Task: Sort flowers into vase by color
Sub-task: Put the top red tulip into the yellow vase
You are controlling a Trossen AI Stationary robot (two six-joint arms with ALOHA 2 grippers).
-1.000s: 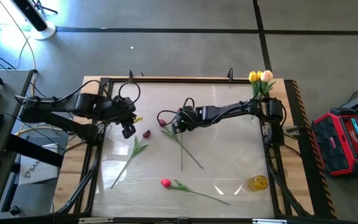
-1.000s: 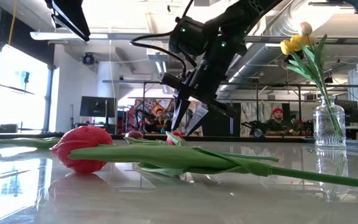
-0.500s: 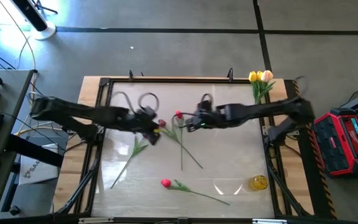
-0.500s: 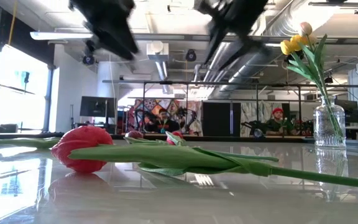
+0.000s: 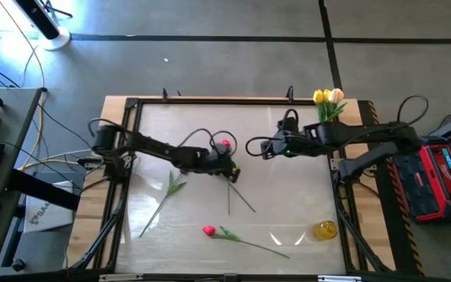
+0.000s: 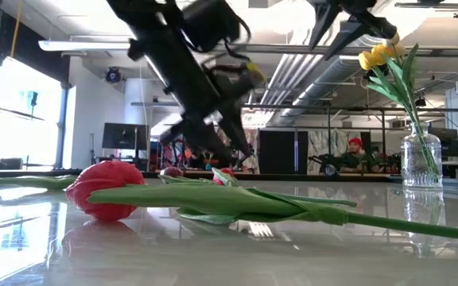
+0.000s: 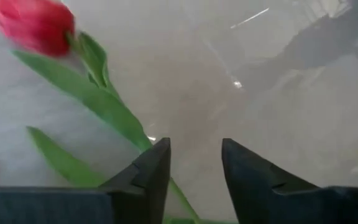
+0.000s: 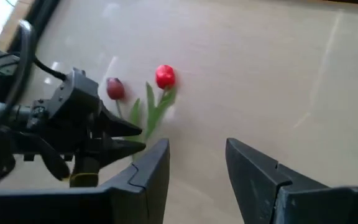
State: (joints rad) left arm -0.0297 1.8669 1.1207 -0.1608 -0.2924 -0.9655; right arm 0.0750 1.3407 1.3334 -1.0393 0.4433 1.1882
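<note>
a: lying mid-table, the red tulip (image 5: 225, 145), stem running down toward the near edge. left gripper (image 5: 232, 174) hovering just beside that stem, fingers parted, gripping nothing.

b: right gripper (image 5: 254, 147) hanging further right, parted and empty. left being nearer, probably needing to straddle the stem crosswise.

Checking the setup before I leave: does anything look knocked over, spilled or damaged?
Nothing stands out. The glass vase stands upright with yellow and peach tulips; a red tulip, another red tulip and a maroon tulip lie flat on the table, apparently intact.
</note>
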